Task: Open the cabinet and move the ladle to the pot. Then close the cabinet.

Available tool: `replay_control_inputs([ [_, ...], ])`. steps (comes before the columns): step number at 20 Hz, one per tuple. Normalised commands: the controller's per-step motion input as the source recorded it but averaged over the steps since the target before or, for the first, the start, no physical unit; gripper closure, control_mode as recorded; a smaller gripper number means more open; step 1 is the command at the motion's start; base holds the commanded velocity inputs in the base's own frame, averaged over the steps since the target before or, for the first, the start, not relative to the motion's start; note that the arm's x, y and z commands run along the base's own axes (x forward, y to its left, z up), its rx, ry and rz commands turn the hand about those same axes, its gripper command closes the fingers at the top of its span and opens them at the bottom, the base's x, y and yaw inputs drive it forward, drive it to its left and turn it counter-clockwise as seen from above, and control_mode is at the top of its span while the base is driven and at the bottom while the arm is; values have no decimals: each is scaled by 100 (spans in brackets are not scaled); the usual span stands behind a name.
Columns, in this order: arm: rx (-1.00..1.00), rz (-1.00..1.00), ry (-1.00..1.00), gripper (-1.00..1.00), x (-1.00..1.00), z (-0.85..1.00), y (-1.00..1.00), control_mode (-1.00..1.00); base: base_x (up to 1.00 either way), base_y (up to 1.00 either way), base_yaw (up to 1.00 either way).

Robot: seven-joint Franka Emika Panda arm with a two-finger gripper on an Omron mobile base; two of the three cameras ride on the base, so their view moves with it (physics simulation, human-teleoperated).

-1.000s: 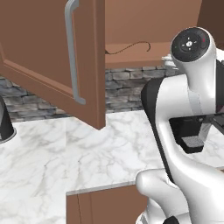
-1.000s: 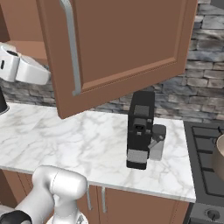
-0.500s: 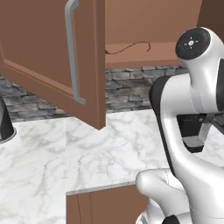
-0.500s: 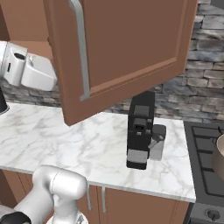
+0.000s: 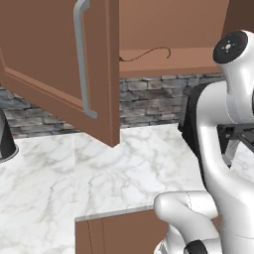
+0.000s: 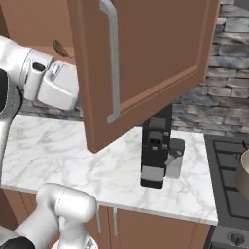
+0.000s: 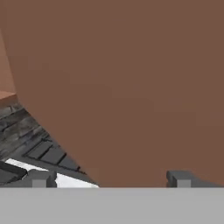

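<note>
Behind the swung-out cabinet (image 5: pixel 64 74) door, my claw (image 7: pixel 109 177) gapes empty; the ladle (image 5: pixel 146 53) looks light and stiff, best pinched mid-handle.

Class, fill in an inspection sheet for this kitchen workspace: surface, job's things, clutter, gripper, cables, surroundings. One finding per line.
Surface: white marble counter, bare in front.
Job's things: cabinet door swung open; ladle lying on its shelf; pot on the stove at the right edge.
Clutter: black coffee machine on the counter.
Gripper: gripper open, holding nothing, close to the door's inner face.
Cables: nothing seen.
Surroundings: grey stone backsplash; base cabinets below.
</note>
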Motion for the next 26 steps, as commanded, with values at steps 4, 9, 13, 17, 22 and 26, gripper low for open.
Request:
replay_control_inputs([
  [4,0,-19,0,-100,-35,0,-54,-100,0,0,0],
  [9,4,-2,0,-100,-31,1,18,-100,0,0,0],
  [13,18,16,0,-100,-20,2,68,-100,0,0,0],
  [17,24,23,0,-100,2,8,75,-100,0,0,0],
  [22,33,21,5,-100,57,13,51,-100,0,0,0],
  [26,37,18,8,-100,79,8,30,-100,0,0,0],
])
